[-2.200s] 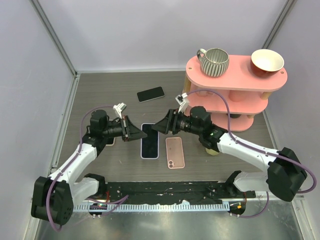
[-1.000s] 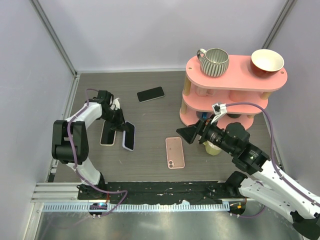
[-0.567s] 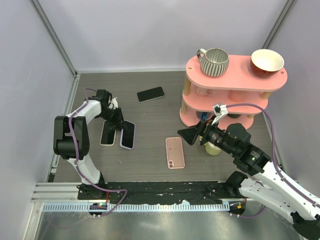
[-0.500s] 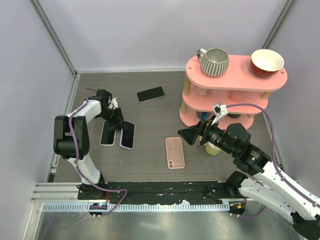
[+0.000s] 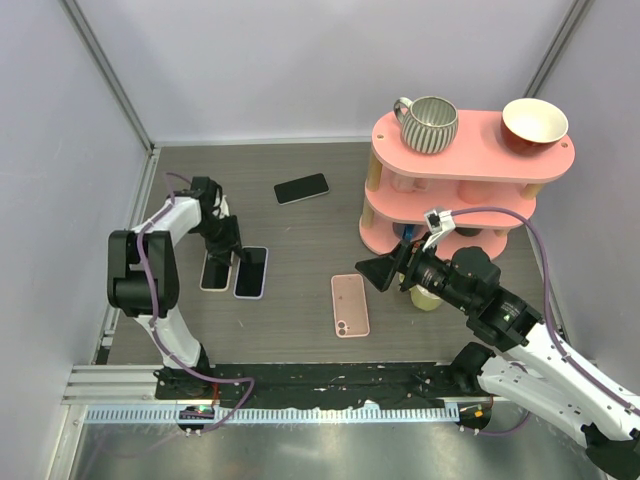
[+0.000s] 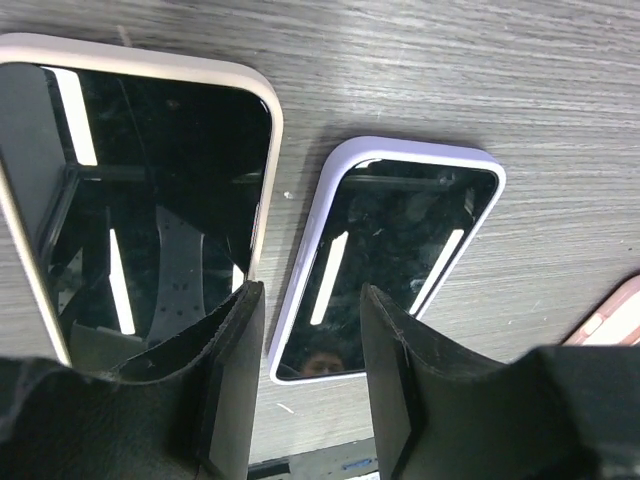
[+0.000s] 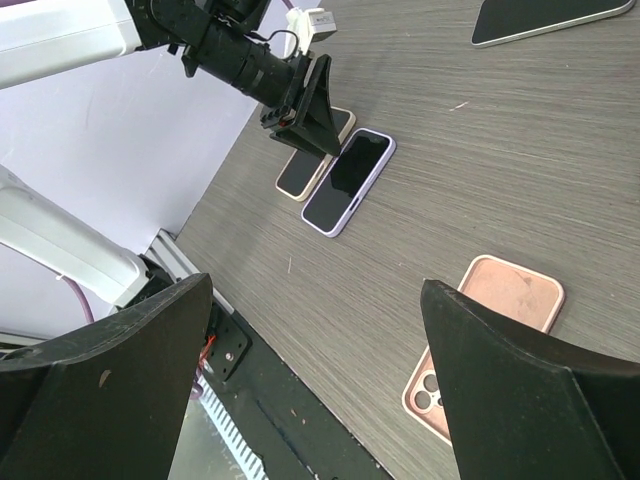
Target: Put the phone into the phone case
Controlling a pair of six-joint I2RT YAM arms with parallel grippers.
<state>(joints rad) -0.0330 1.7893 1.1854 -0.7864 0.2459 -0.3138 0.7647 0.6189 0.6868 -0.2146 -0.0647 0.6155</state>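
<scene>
A phone in a lavender case [image 5: 251, 272] [image 6: 400, 240] lies flat, screen up, beside a phone in a beige case [image 5: 214, 270] [image 6: 150, 200] at the left of the table. My left gripper [image 5: 226, 245] [image 6: 310, 300] hovers over the far ends of both, jaws apart, with nothing between them. An empty pink case [image 5: 350, 305] [image 7: 490, 330] lies inside up in the middle. A bare black phone [image 5: 302, 188] [image 7: 545, 15] rests farther back. My right gripper [image 5: 368, 270] [image 7: 315, 300] hangs wide open above the table, just right of the pink case.
A pink three-tier shelf [image 5: 470, 150] stands at the back right, carrying a striped mug [image 5: 428, 123] and a bowl [image 5: 534, 125]. A small yellowish object [image 5: 425, 300] sits under my right arm. Side walls close in the left and right edges.
My left gripper has opened and let go of the lavender-cased phone, which went from tilted to flat beside the beige one. The right arm has held still over the last second.
</scene>
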